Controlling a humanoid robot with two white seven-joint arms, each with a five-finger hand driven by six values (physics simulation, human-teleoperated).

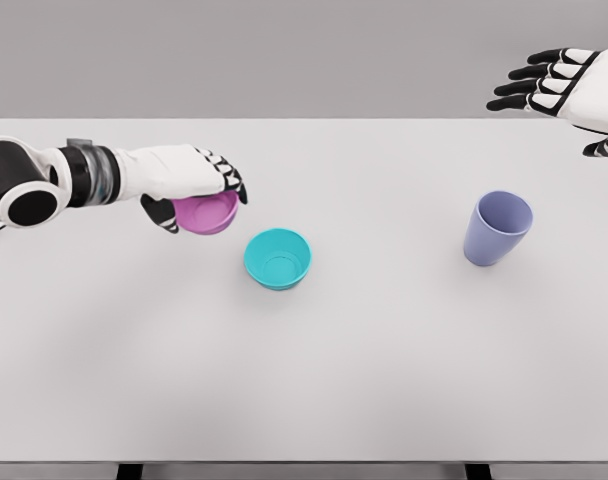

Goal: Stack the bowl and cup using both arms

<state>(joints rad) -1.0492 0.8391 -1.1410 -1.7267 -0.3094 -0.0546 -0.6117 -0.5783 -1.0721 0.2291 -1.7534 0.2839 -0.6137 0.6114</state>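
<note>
The left hand (pixel 189 180) comes in from the left edge with its fingers wrapped around the pink bowl (pixel 206 213), gripping it from above and behind; the bowl sits just up and left of the teal bowl (pixel 278 258). Whether the pink bowl rests on the table (pixel 304 380) or is lifted off it cannot be told from this view. The teal bowl stands upright and alone, touching nothing. Well to the right of the teal bowl stands the purple cup (pixel 497 228), upright and untouched. Farther right and above the cup, the right hand (pixel 569 88) hovers with fingers spread, holding nothing.

Judging by this layout, nothing is stacked yet: the pink bowl is only grasped, and the cup has not been picked up.

The left palm covers the pink bowl's far rim, and the right hand is cut off by the picture's edge.
</note>
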